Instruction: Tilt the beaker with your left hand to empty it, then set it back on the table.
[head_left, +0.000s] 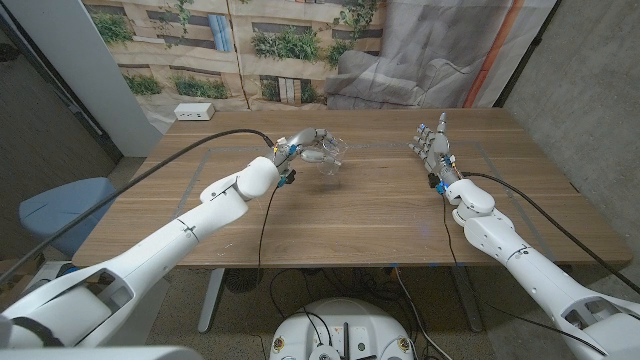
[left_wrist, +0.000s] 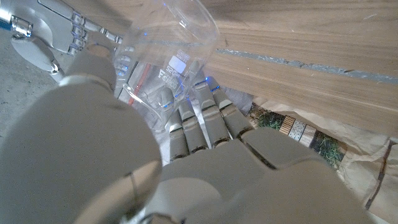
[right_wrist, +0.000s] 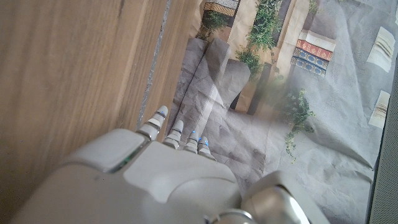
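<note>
A clear glass beaker (head_left: 331, 153) hangs tilted over the wooden table (head_left: 380, 215) at the far middle, its mouth turned down. My left hand (head_left: 303, 145) grips it from the left side. In the left wrist view the beaker (left_wrist: 171, 56) lies across my left hand's fingers (left_wrist: 199, 118), and it looks empty. My right hand (head_left: 433, 145) stands upright at the far right of the table, fingers apart, holding nothing. The right wrist view shows my right hand (right_wrist: 155, 180) with its fingertips (right_wrist: 177, 132) reaching past the table's edge.
A white box (head_left: 195, 112) sits at the table's far left corner. A blue chair (head_left: 60, 208) stands left of the table. Grey tape lines (head_left: 400, 150) run across the tabletop. A printed backdrop and grey cloth hang behind the table.
</note>
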